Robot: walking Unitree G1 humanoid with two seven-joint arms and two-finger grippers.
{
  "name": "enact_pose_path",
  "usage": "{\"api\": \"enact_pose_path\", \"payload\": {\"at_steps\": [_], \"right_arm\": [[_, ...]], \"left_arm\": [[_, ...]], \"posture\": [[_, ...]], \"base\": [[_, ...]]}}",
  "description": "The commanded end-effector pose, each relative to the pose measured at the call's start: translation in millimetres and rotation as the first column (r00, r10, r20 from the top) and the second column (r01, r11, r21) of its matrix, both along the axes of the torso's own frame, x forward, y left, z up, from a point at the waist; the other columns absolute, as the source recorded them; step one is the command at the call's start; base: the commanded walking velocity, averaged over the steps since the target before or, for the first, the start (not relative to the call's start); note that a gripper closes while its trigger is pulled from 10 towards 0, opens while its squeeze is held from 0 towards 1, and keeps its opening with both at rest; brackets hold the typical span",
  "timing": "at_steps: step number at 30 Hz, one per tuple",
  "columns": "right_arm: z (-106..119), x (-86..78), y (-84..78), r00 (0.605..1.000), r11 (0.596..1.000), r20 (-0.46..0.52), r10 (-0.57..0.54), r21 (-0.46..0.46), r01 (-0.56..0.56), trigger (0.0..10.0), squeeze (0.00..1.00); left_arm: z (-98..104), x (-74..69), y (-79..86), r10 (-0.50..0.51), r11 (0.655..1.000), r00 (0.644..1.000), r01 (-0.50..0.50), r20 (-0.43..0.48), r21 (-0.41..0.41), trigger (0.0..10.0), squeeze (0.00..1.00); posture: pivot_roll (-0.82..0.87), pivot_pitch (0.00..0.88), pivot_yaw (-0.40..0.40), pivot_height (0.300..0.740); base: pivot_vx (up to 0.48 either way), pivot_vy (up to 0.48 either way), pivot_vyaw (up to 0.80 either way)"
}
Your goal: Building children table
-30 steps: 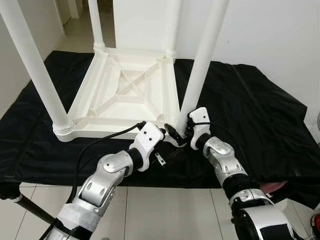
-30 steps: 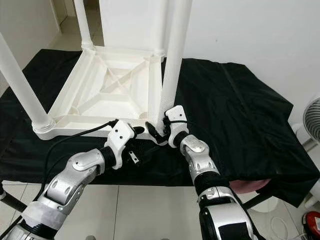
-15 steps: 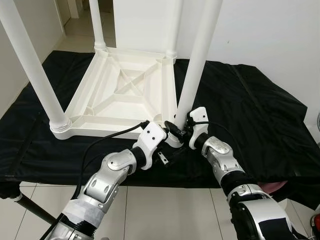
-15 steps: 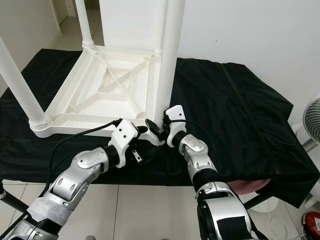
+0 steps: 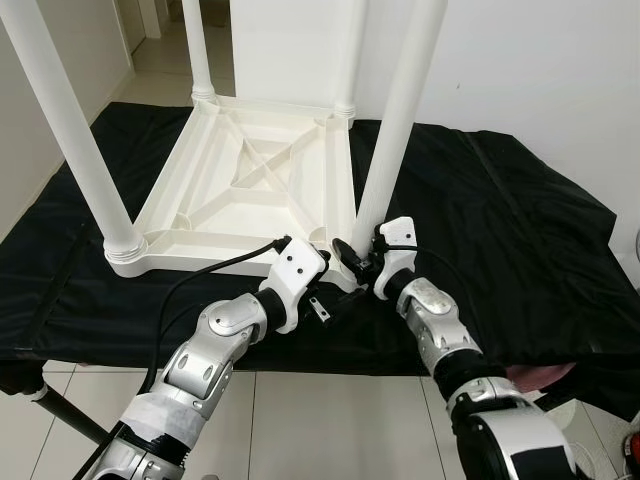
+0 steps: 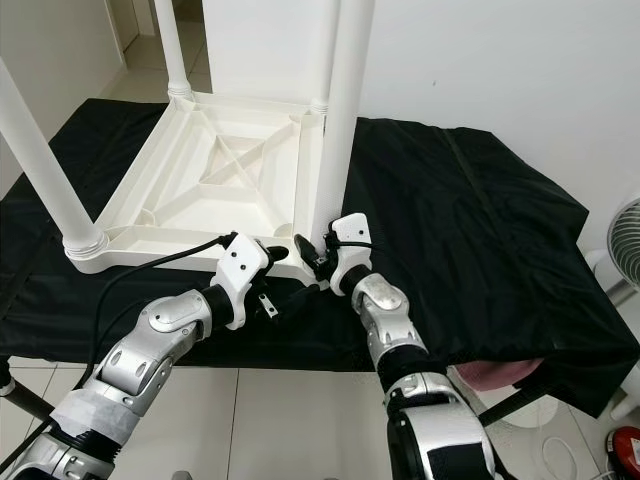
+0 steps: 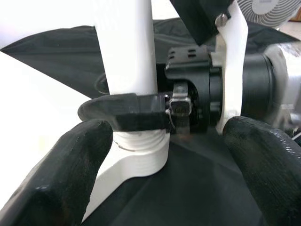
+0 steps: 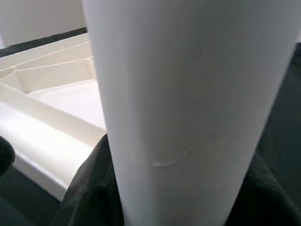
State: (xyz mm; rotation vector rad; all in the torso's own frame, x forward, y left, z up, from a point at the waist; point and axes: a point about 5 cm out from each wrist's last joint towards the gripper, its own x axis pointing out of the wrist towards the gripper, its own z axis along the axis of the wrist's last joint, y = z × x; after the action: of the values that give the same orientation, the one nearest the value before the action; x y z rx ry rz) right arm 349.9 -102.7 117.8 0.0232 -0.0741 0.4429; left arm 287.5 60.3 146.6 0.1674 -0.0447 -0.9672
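Note:
The white children's table [image 5: 200, 255] lies upside down on a black cloth, its legs pointing up. The near right leg [image 5: 400, 110] stands in its corner socket, leaning slightly. My right gripper [image 5: 355, 258] is shut on the base of this leg; up close in the right wrist view the leg [image 8: 188, 103] sits between its fingers. My left gripper [image 5: 330, 280] is open just in front of the same corner. In the left wrist view its fingertips [image 7: 61, 169] stand wide apart on either side of the leg's threaded collar [image 7: 141, 150].
The black cloth [image 5: 500, 220] covers a low platform whose front edge is just below my arms, with tiled floor beyond. The near left leg [image 5: 80, 130] rises at the left. A fan [image 6: 625, 235] stands at the far right, and a white wall is behind.
The near right leg has tipped a little more upright in my right gripper. My left gripper has stayed close to the leg's base, shifting only slightly.

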Motion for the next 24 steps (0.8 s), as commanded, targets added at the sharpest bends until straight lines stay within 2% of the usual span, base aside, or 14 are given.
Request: {"api": "enact_pose_path", "payload": {"at_steps": [1,2,3,5,7,9,12,21,22,24], "right_arm": [[-6.4,-1.7,-4.1,0.992,0.993,-0.054,-0.113,0.026,0.114,10.0,0.00],[-7.3,-3.7,-3.2,0.983,0.984,-0.063,-0.174,0.036,0.176,10.0,0.00],[-7.3,-3.7,-3.2,0.983,0.984,-0.063,-0.174,0.036,0.176,10.0,0.00],[-7.8,-7.0,-1.9,0.966,0.966,-0.067,-0.251,0.047,0.255,10.0,0.00],[-7.8,-7.0,-1.9,0.966,0.966,-0.067,-0.251,0.047,0.255,10.0,0.00],[-9.1,-11.6,-1.7,0.933,0.933,-0.071,-0.352,0.055,0.356,10.0,0.00],[-9.0,-14.6,-2.2,0.915,0.913,-0.068,-0.399,0.060,0.403,10.0,0.00],[-9.5,-16.9,-9.6,0.901,0.901,-0.077,-0.427,0.049,0.431,10.0,0.00],[-7.6,-17.3,-10.4,0.899,0.899,-0.077,-0.430,0.051,0.434,10.0,1.00],[-5.8,-17.4,-11.1,0.900,0.900,-0.072,-0.429,0.053,0.433,10.0,1.00]], "left_arm": [[1.1,1.5,-1.3,-0.013,1.000,1.000,0.013,0.003,-0.014,10.0,0.00],[1.7,2.2,-0.6,0.000,1.000,1.000,0.000,0.004,-0.021,10.0,0.00],[1.7,2.2,-0.6,0.000,1.000,1.000,0.000,0.004,-0.021,10.0,0.00],[2.2,3.0,0.1,0.012,0.999,1.000,-0.012,0.004,-0.034,10.0,0.00],[2.2,3.0,0.1,0.012,0.999,1.000,-0.012,0.004,-0.034,10.0,0.00],[3.4,4.6,0.7,0.030,0.999,1.000,-0.030,0.009,-0.044,10.0,0.00],[5.4,6.6,1.3,0.047,0.997,0.999,-0.046,0.013,-0.058,10.0,0.00],[3.6,3.1,3.9,0.025,0.998,1.000,-0.025,0.002,-0.055,10.0,0.00],[2.5,1.2,5.2,0.012,0.999,1.000,-0.012,0.001,-0.048,10.0,0.00],[1.8,-0.4,6.4,0.004,0.999,1.000,-0.004,0.000,-0.044,10.0,0.00]], "posture": [[-0.01,0.000,-0.070,0.740],[-0.01,0.000,-0.070,0.740],[-0.01,0.000,-0.070,0.740],[-0.02,0.000,-0.070,0.740],[-0.02,0.000,-0.070,0.740],[-0.02,0.000,-0.074,0.740],[-0.02,0.000,-0.076,0.740],[-0.02,0.000,-0.079,0.740],[-0.02,0.000,-0.078,0.740],[-0.02,0.000,-0.079,0.740]], "base": [[0.000,0.000,0.00],[0.000,0.000,0.00],[0.000,0.000,0.00],[0.000,0.000,0.00],[0.000,0.000,0.00],[0.000,0.000,0.00],[0.000,0.000,0.00],[0.000,0.000,0.00],[0.000,0.000,0.00],[0.000,0.000,0.00]]}}
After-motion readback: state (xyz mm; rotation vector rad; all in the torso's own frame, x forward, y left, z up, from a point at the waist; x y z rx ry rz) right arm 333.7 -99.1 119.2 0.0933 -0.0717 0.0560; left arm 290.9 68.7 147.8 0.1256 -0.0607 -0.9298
